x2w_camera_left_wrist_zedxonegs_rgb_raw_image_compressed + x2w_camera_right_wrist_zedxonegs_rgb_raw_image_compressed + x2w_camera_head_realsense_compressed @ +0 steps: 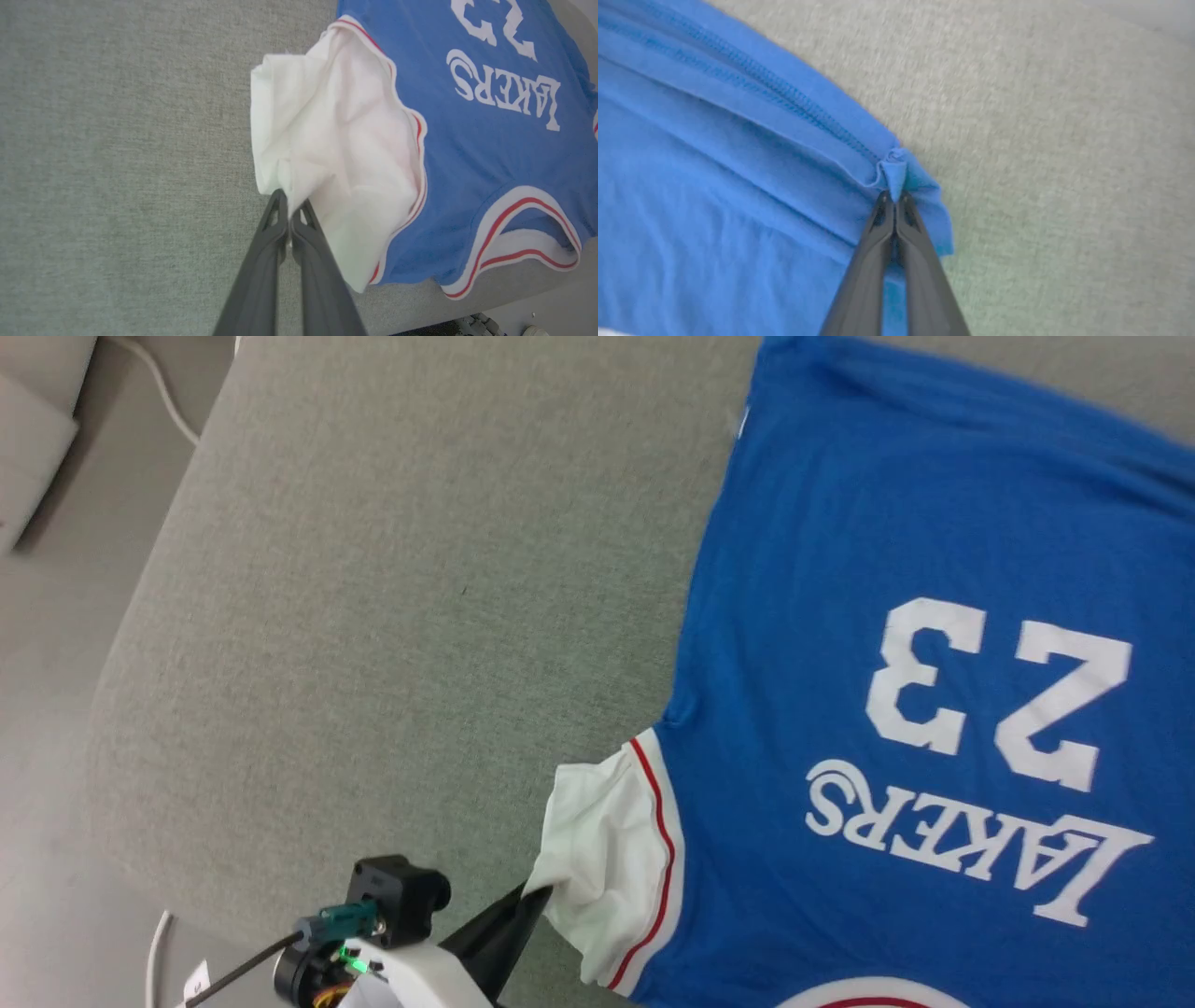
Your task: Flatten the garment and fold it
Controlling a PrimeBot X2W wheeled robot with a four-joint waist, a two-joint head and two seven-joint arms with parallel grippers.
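Atop grey cushion (373,569) | left fingers (266,252) nip garment (887,523) sleeve (336,140) | right fingers (866,261) nip hem (784,102) | cable (168,392) beside

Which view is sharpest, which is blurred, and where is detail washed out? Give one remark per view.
Head view: even, soft light, the garment slightly smeared at its far edge. Left wrist view: sharpest, yet the white sleeve is overexposed, its folds faint. Right wrist view: grey surface blurred; stitching beside the right pincer crisper.

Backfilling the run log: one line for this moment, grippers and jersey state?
left gripper: shut on white sleeve | right gripper: shut on blue hem corner | garment: number side up on grey fabric surface, sleeve bunched, unfolded
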